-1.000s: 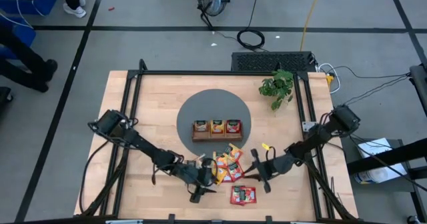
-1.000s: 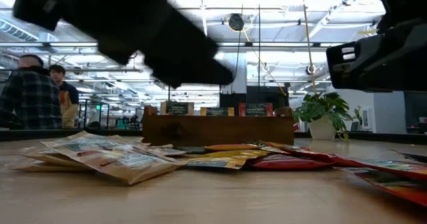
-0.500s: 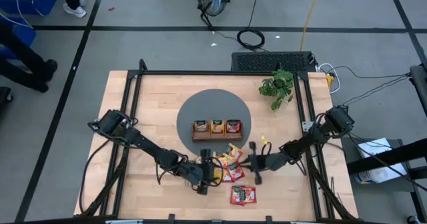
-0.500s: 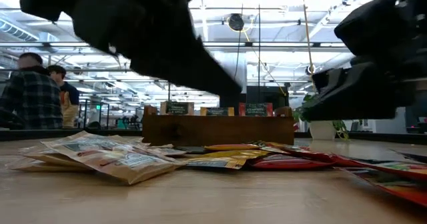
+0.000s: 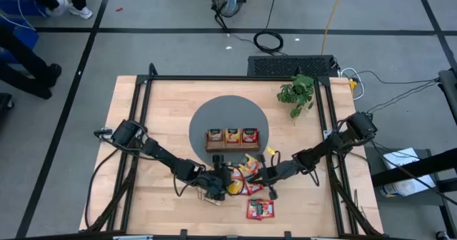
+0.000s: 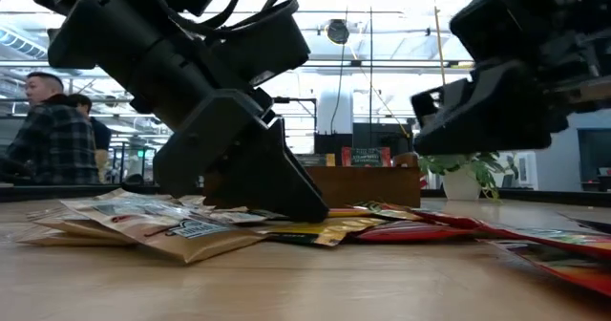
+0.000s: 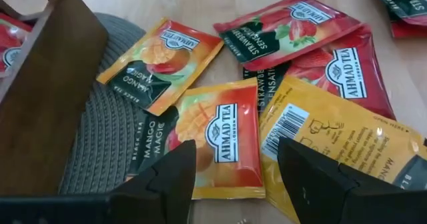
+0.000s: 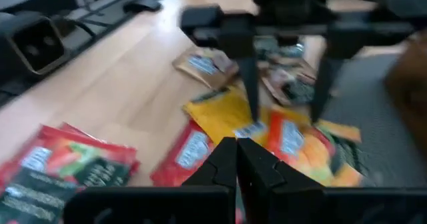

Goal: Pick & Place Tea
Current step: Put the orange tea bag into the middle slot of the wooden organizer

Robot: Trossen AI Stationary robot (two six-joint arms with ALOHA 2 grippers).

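Note:
The tea sachets (image 5: 246, 185) lie in a loose heap on the table, just near of the brown tray (image 5: 232, 138). Two red ones (image 5: 260, 208) lie apart, nearer the table's near edge. My left gripper (image 5: 223, 183) is open and low over the heap's left side. In the left wrist view its fingers stand either side of an orange mango sachet (image 7: 227, 144). My right gripper (image 5: 265, 177) is shut and empty at the heap's right side. It hangs above the table in the low view (image 6: 492, 96). Pale tan sachets (image 6: 162, 227) lie on the heap's left. My left gripper comes at the heap slanting down from the table's left. One fingertip (image 6: 310, 209) reaches down to the sachets in the low view. I cannot tell whether it touches them.
The tray stands on a round grey mat (image 5: 228, 111) and has sachets in its three compartments. A potted plant (image 5: 298, 93) stands at the far right of the table. Bare wood lies left of the heap. People (image 6: 52, 135) stand in the room beyond.
My left gripper has moved toward the table's far edge and come down onto the heap's left side. My right gripper has moved toward the table's left, closing in on the heap. The sachets have stayed where they were.

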